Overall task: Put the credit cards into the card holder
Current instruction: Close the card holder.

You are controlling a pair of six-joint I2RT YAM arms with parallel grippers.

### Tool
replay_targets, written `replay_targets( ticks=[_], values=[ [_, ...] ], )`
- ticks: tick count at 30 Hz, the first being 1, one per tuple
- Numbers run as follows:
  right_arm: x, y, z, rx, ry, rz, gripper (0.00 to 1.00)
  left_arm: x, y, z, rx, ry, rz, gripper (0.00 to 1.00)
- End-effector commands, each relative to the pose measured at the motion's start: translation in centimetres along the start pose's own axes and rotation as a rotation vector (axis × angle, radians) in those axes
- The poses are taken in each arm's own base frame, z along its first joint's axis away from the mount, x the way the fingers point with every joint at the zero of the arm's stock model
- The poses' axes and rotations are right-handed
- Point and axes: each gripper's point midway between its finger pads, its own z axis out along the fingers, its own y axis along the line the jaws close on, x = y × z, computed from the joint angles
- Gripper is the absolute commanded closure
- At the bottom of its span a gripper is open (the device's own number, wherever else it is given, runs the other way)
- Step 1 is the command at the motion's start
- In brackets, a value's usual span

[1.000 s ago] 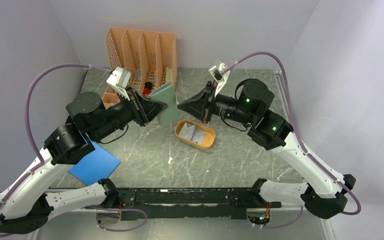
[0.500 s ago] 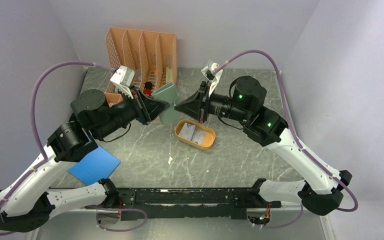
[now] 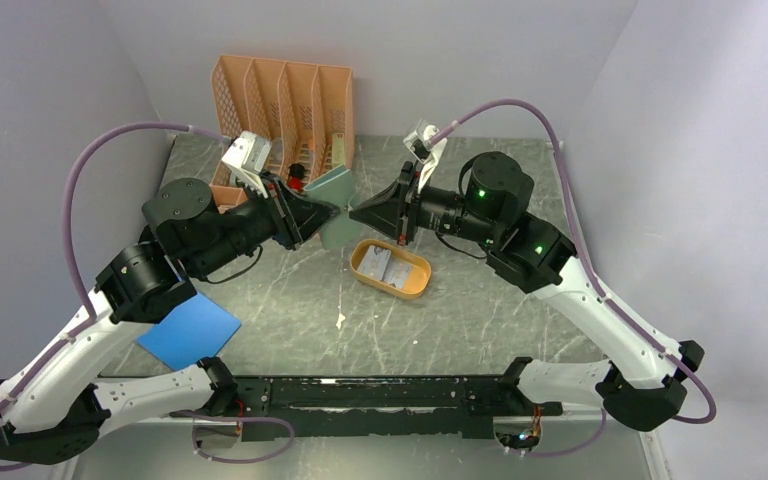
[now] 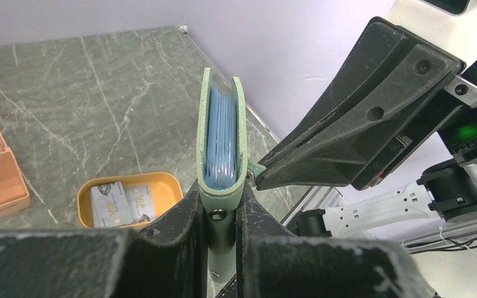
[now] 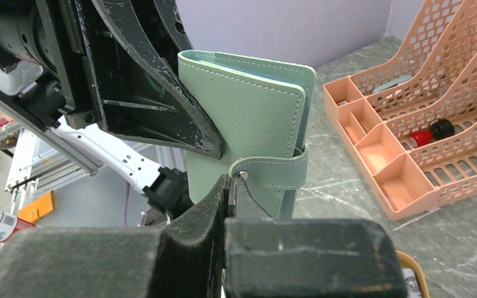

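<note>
**Card holder: clasp being undone**

Left fingers (image 4: pixel 186 217) clamp the card holder (image 4: pixel 222 124) by one side edge, upright above the bench (image 4: pixel 99 93). Right fingers (image 5: pixel 205 205) are pinched onto its strap (image 5: pixel 273 172). Step, likely: opening. Next: pull the strap free toward three o'clock. Cards (image 4: pixel 121 202) lie in the tray (image 4: pixel 161 180), five o'clock of the holder.

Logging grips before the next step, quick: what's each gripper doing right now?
Left gripper: shut on the card holder, gripping one edge.
Right gripper: shut on the card holder's strap.

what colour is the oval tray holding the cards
Orange: the small orange oval tray shows best in the left wrist view.
</note>
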Motion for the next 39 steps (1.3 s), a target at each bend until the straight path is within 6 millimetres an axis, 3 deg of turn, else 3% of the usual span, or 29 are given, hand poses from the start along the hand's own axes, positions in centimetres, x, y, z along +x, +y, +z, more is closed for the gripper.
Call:
replay_targets(
  ticks=[1, 16, 39],
  values=[
    [-1.2, 0.0, -0.4, 0.011, -0.045, -0.011, 1.0, -1.6, -1.9, -0.5, 0.082, -0.041, 0.015, 0.95],
    [-0.6, -0.5, 0.2, 0.028, -0.01, -0.002, 1.0, -1.8, -3.2, -0.7, 0.147, -0.04, 0.008, 0.95],
    [0.6, -2.1, 1.1, 0.092, 0.01, 0.051, 1.0, -1.4, -6.9, -0.5, 0.345, 0.0, -0.052, 0.95]
  ],
)
